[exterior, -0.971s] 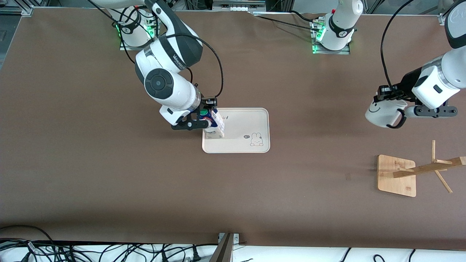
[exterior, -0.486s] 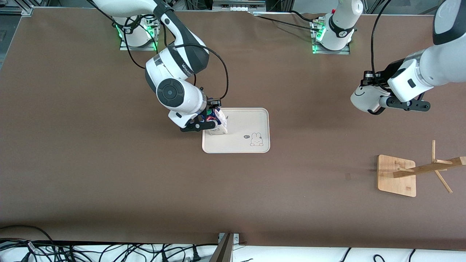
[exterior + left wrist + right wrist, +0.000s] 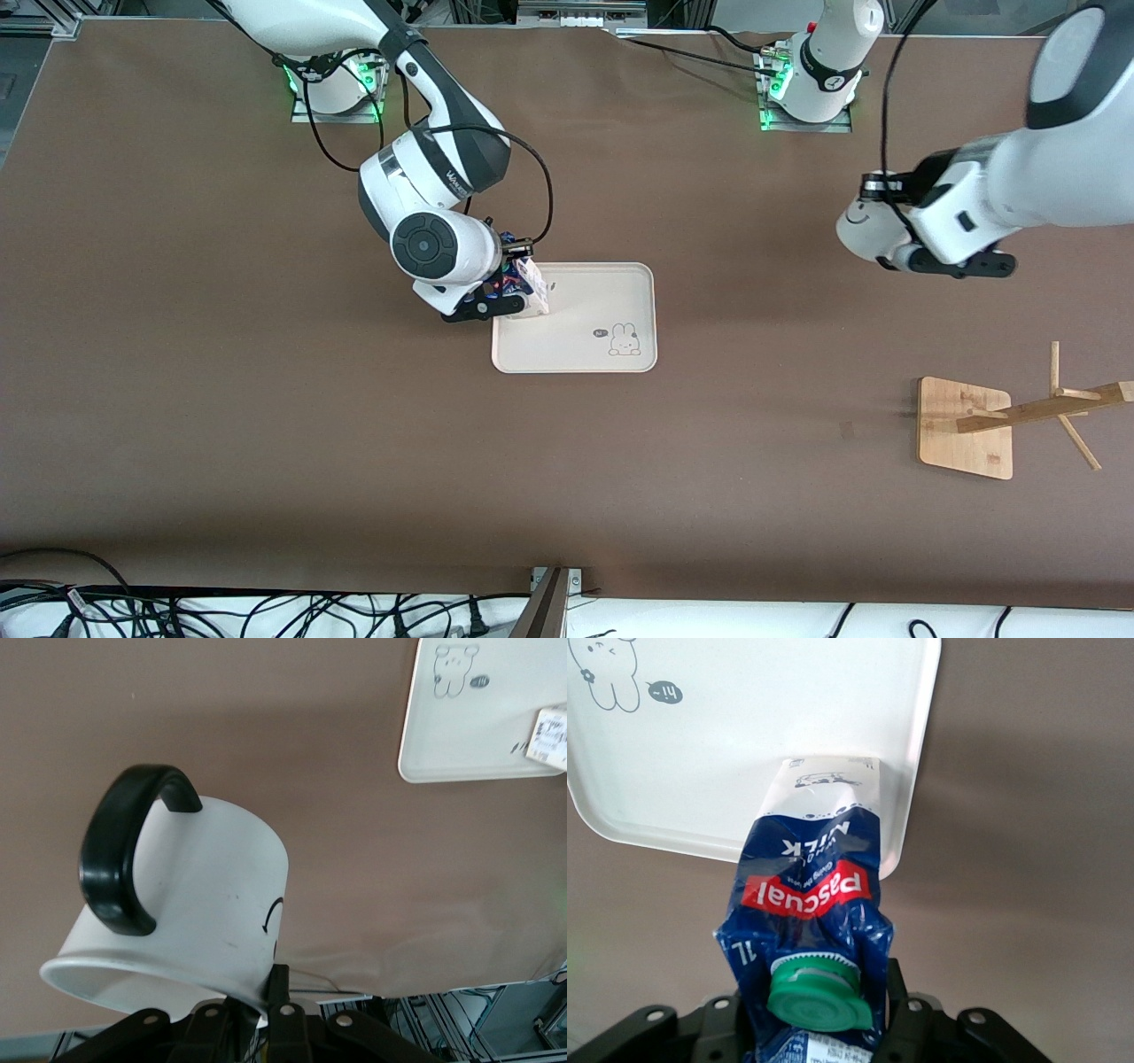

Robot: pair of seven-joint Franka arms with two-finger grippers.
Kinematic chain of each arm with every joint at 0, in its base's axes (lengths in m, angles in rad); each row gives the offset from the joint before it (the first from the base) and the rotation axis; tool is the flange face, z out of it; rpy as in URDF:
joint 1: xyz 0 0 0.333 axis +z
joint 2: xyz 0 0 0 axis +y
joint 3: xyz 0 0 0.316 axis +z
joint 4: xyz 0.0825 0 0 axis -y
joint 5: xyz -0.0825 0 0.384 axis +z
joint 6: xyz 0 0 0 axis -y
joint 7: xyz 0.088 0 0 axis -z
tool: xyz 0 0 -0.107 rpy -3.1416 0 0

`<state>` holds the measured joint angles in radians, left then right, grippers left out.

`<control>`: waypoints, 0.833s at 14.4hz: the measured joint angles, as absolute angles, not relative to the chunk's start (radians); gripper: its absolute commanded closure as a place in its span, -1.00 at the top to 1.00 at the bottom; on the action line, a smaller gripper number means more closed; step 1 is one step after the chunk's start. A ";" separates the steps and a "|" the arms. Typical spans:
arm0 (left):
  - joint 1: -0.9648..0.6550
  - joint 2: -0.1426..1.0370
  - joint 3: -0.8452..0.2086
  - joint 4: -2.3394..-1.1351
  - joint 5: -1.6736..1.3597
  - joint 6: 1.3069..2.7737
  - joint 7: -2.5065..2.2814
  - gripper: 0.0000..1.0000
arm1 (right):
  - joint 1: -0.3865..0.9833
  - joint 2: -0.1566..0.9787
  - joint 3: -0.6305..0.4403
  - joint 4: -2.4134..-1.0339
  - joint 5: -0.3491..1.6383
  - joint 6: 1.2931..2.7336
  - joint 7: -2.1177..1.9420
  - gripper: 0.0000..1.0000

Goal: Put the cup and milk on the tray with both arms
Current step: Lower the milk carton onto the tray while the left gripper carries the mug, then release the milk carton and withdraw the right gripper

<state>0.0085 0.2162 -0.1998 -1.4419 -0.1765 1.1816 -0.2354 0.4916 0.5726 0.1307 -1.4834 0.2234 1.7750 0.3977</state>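
The milk (image 3: 532, 288), a blue-topped carton with a green cap (image 3: 819, 992), leans with its base on the cream tray (image 3: 576, 347), at the corner toward the right arm's end. My right gripper (image 3: 509, 285) is half open around the carton's crumpled top (image 3: 811, 895), one finger on each side. The cup (image 3: 864, 232), a white mug with a black handle (image 3: 115, 850), hangs tilted above the bare table toward the left arm's end. My left gripper (image 3: 266, 1001) is shut on the cup's rim. The tray (image 3: 461, 744) lies some way from the cup.
A bamboo stand (image 3: 966, 428) with a slanted peg post (image 3: 1045, 409) sits near the left arm's end, nearer the camera than the cup. Cables run along the table's edge closest to the camera. Brown table surface lies between cup and tray.
The right arm lowered the milk a little at the tray's edge. The left arm carried the cup toward the tray and away from the stand.
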 measured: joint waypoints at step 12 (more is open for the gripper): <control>-0.049 0.267 -0.200 -1.441 -0.281 1.079 -0.493 -1.00 | 0.521 0.524 0.129 -1.267 0.225 1.569 0.472 1.00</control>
